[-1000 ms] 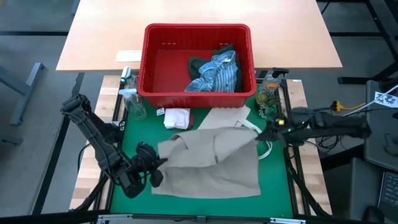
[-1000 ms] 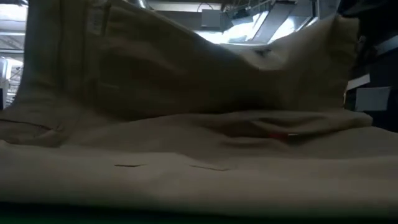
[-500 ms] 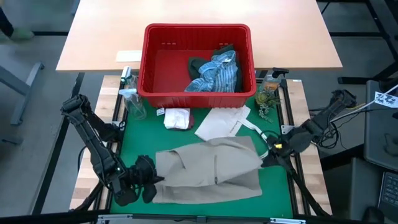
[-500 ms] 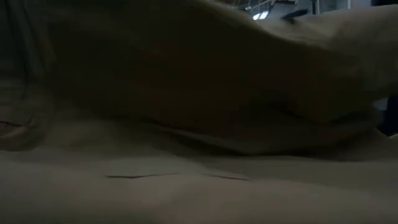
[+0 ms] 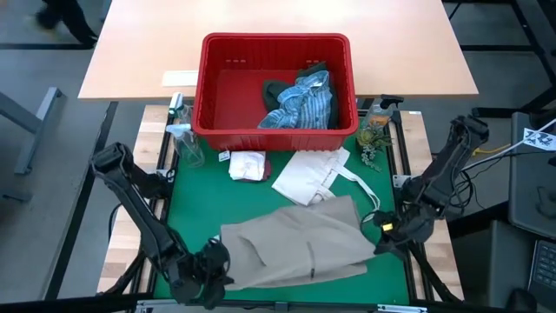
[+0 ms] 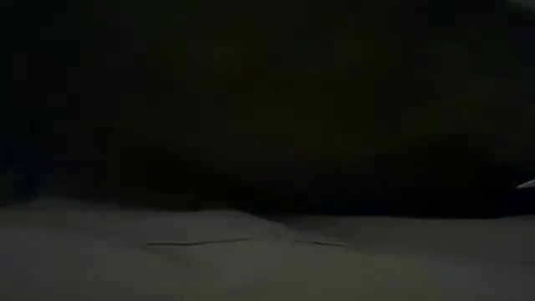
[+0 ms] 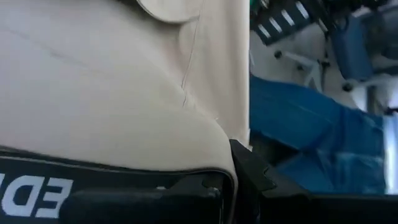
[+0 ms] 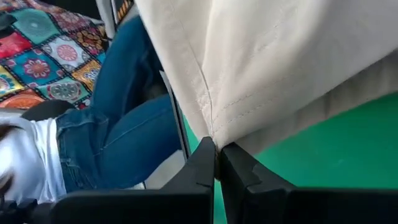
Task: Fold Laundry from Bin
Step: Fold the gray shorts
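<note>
Held up over the green mat (image 5: 187, 217), the tan garment (image 5: 295, 248) is pinched at both ends: the left gripper (image 5: 211, 268) clamps one corner, the right gripper (image 5: 388, 233) clamps the opposite edge, fingers (image 8: 205, 165) pressed together on the hem. Beyond both grippers, the red bin (image 5: 276, 48) holds the striped shirt (image 5: 306, 103) and a dark green garment (image 5: 276, 89). A white cloth (image 5: 246, 163) and tote bag (image 5: 308, 174) lie between bin and grippers

2 dark jointed arms, yellow tag on the right one
</note>
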Available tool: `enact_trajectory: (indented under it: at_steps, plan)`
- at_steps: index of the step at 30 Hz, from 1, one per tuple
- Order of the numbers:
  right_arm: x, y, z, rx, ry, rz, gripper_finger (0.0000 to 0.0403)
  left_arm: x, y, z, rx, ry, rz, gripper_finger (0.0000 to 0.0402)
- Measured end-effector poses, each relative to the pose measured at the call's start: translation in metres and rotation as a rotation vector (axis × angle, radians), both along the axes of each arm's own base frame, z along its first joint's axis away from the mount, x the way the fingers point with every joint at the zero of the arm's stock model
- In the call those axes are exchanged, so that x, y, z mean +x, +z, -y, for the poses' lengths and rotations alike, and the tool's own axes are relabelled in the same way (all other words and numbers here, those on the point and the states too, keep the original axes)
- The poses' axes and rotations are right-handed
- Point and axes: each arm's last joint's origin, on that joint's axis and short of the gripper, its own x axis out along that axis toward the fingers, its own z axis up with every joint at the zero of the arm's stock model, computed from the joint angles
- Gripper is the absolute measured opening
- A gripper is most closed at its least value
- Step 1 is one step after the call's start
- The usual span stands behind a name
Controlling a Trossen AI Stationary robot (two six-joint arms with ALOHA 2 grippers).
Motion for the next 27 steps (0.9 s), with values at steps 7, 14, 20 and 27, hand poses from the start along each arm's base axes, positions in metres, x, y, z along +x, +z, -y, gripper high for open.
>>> enact_trajectory:
  at_steps: [7,14,20,27]
  plan:
    - [0.005,-0.006,-0.019,0.022,0.032,-0.002,0.0005,0.008,-0.022,0.012,-0.003,-0.031,-0.041,0.0009]
    - [0.011,-0.026,-0.03,-0.05,0.051,-0.081,0.0005,0.01,-0.034,0.017,0.002,-0.058,-0.089,0.0009]
    - [0.015,-0.034,-0.036,-0.059,0.065,-0.107,0.0005,0.01,-0.036,0.017,0.002,-0.062,-0.097,0.0009]
    - [0.016,-0.035,-0.036,-0.07,0.053,-0.101,0.0028,0.008,-0.038,0.017,-0.088,-0.018,-0.191,0.0009]
